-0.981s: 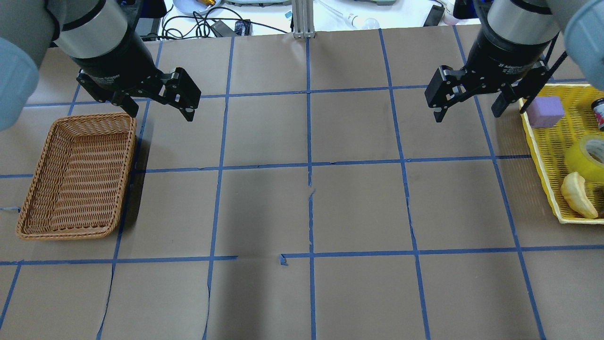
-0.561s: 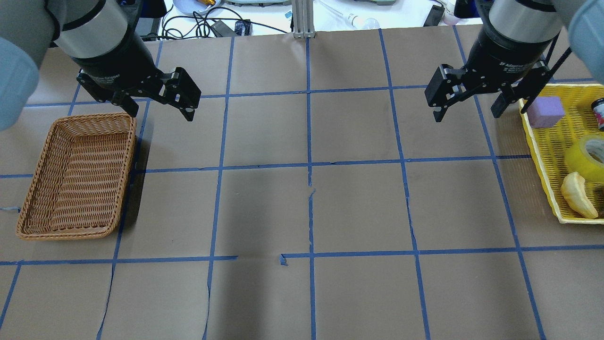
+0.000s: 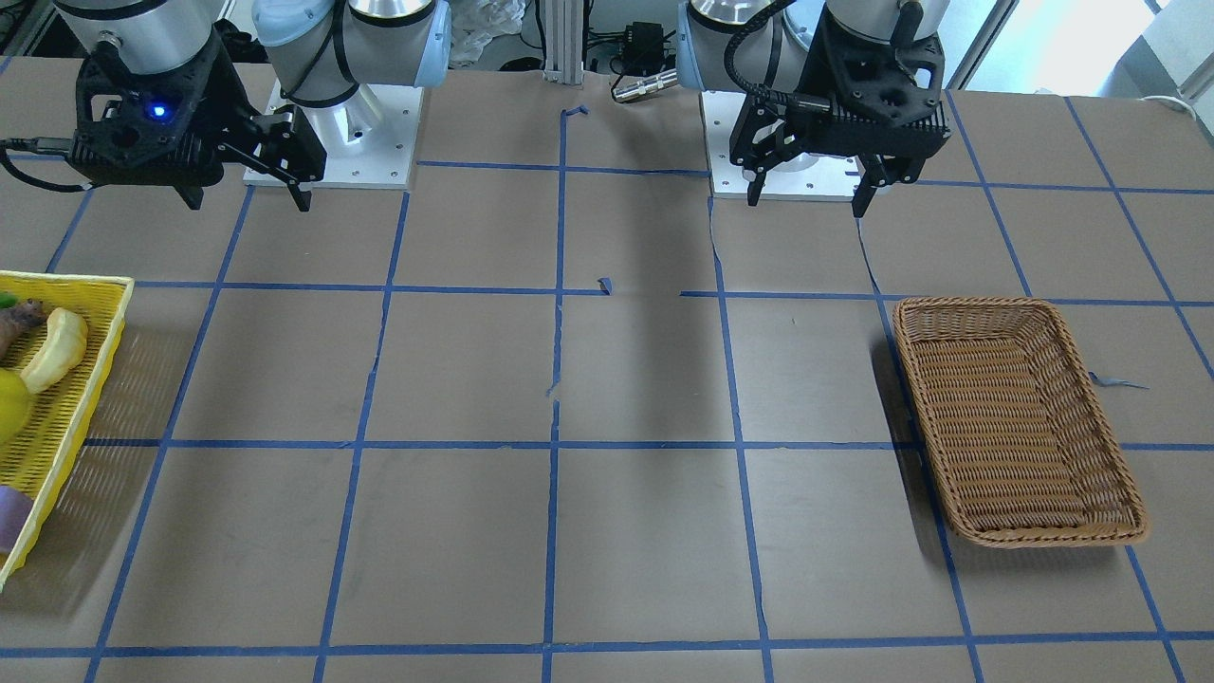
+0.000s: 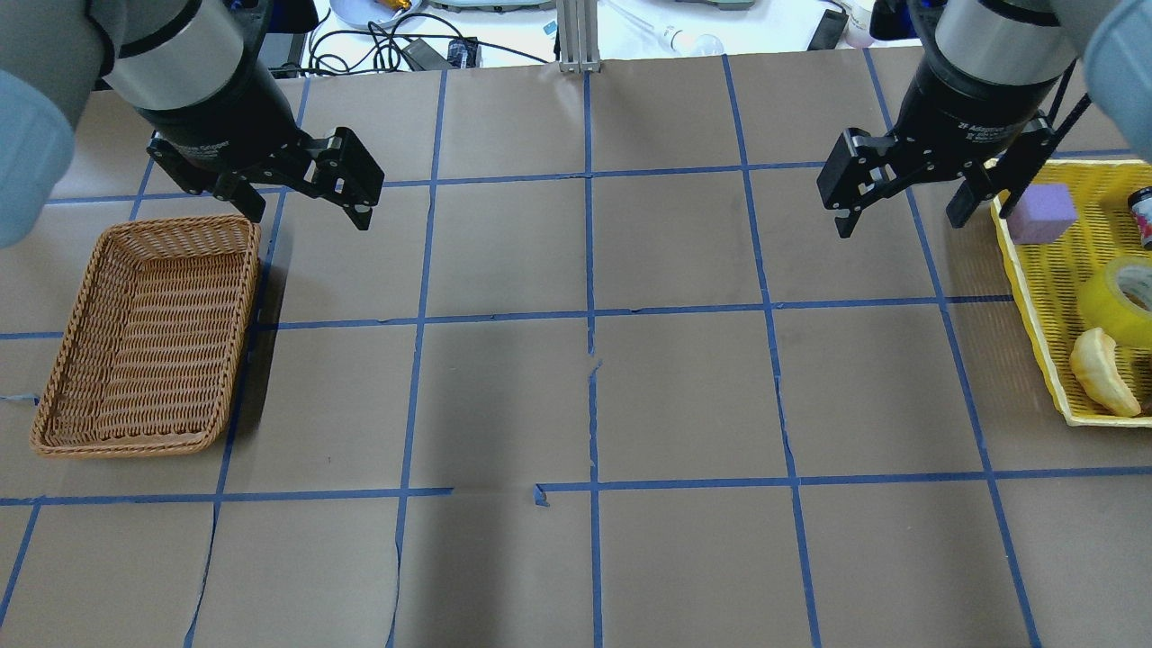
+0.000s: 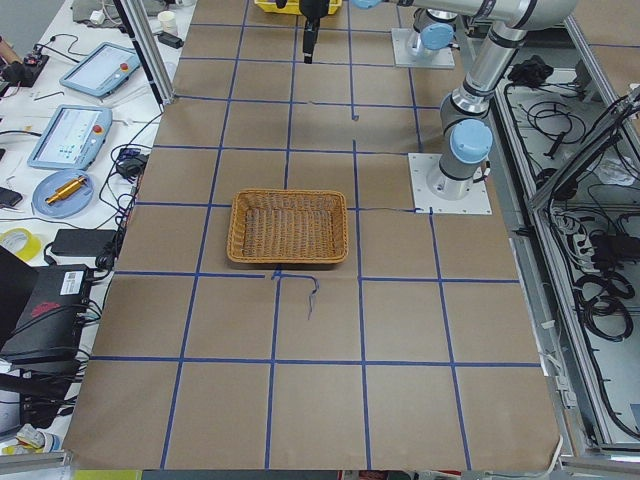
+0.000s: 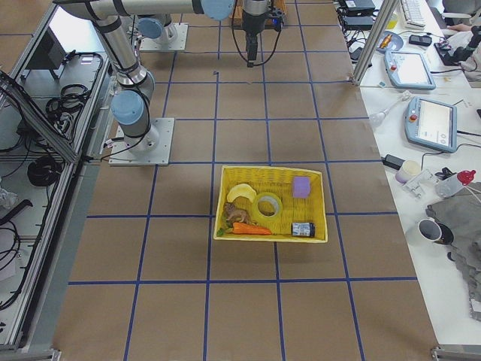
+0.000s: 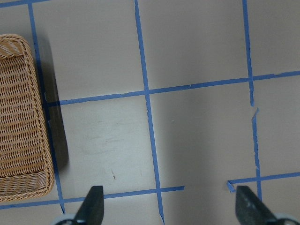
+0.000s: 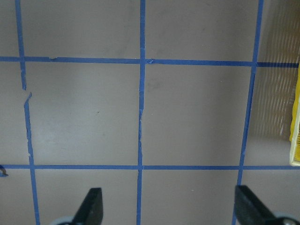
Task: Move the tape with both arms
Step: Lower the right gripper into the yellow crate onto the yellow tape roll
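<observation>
Tape [image 4: 1105,310], glossy yellow ring, lies in mesh tray [image 4: 1048,297].

two grippers, left gripper [image 4: 308,216] and right gripper [image 4: 900,225], one wicker basket [image 4: 148,337] at 9 o'clock, one yellow tray [image 4: 1035,288] at 3 with one tape [image 4: 1116,301], one purple block [image 4: 1039,213], one carrot [image 6: 250,229]

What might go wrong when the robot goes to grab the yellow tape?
The tape lies in the yellow tray with a pale banana-shaped piece close beside it, so the right gripper, fingers open, might bump or pinch that instead.
The left gripper, also open, hangs far off by the wicker basket, so the roll must be grabbed by the right one alone and might slip and roll away.
</observation>
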Controlling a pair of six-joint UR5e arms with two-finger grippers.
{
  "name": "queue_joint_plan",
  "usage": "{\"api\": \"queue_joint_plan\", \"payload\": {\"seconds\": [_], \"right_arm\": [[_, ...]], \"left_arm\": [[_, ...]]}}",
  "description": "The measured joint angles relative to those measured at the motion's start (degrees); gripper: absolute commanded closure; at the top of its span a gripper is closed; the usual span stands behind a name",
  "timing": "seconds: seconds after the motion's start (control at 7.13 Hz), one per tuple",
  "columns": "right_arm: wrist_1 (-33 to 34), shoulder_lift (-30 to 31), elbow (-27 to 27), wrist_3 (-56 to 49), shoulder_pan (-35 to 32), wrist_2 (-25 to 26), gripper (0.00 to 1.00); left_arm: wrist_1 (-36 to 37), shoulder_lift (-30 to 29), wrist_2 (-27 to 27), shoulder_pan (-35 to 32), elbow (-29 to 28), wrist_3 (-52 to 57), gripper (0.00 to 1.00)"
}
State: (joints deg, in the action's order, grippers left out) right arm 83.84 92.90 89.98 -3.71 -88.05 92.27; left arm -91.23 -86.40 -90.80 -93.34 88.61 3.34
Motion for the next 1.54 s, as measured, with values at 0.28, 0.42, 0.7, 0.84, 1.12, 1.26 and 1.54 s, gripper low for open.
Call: {"api": "queue_joint_plan", "payload": {"seconds": [0.28, 0.42, 0.7, 0.84, 1.12, 1.26, 1.54], "right_arm": [[1.15, -0.96, 0.08, -0.78, 1.05, -0.29, 0.0], [2.02, -2.13, 0.05, -3.66, 3.79, -0.2, 0.0], [4.88, -5.16, 0.01, -17.39, 13.24, -0.43, 0.0], [8.34, -7.65, 0.06, -27.04, 17.86, -0.2, 0.0], [13.79, -12.87, 0.21, -42.32, 26.59, -0.05, 0.0], [16.91, -16.69, 0.32, -48.45, 30.7, -0.15, 0.0], [22.77, -24.33, 0.44, -54.12, 35.22, -0.57, 0.0]], "left_arm": [[0.0, 0.0, 0.01, 0.0, 0.06, 0.0, 0.0], [0.0, 0.0, -0.01, 0.0, 0.06, 0.0, 0.0], [0.0, 0.0, -0.07, 0.0, 0.07, 0.06, 0.0], [0.0, 0.01, -0.1, 0.0, 0.07, 0.06, 0.0], [0.0, 0.06, -0.16, 0.0, 0.07, 0.01, 0.0], [0.0, 0.03, -0.16, 0.0, 0.07, 0.0, 0.0], [0.0, 0.03, -0.17, 0.0, 0.07, 0.02, 0.0]]}}
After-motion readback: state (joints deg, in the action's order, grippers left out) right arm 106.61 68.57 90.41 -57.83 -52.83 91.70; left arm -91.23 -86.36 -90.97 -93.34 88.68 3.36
